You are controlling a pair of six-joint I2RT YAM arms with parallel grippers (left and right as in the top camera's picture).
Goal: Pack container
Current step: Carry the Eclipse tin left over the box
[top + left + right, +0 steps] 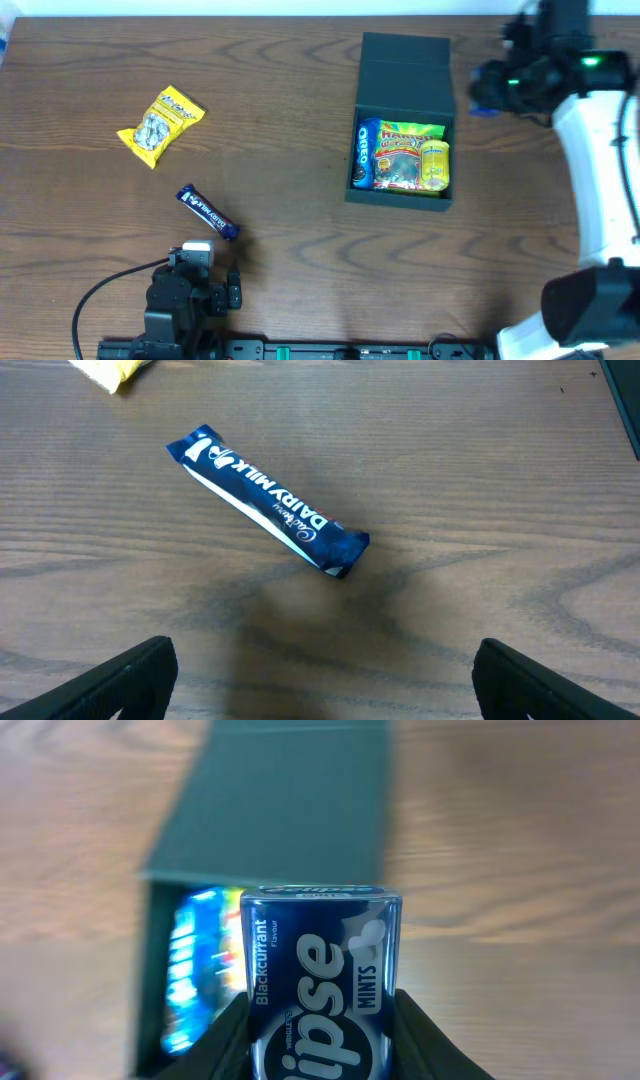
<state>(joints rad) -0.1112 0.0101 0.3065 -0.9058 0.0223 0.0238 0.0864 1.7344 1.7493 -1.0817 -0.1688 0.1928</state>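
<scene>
The dark teal container (398,196) stands right of the table's middle, its flap lid (405,72) folded open toward the back. Inside lie a blue Oreo packet (364,152), a colourful sweets bag (402,155) and a yellow item (434,165). My right gripper (322,1020) is shut on a blue Eclipse mints tin (322,960), held above the table just right of the container's (150,970) back end; the overhead view shows that gripper (490,88) near the lid. My left gripper (322,660) stands open with nothing between its fingers, a little short of a blue Dairy Milk bar (265,500).
A yellow snack packet (160,124) lies at the left of the table, beyond the Dairy Milk bar (208,213). The left arm's base and cable (100,290) sit at the front edge. The white right arm (605,170) runs along the right side.
</scene>
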